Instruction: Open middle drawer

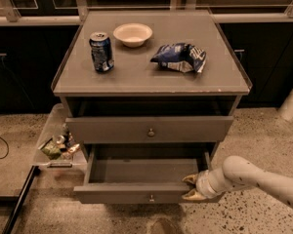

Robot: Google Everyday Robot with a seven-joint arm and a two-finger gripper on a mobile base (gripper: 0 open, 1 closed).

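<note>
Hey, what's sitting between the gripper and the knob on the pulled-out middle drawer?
Nothing. In the camera view, only the bare grey front runs from the gripper, at the right end of the middle drawer, across to its knob.

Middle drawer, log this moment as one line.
middle drawer: pulled well out | gripper: at right end of its front | cabinet top: can, bowl, snack bag
</note>
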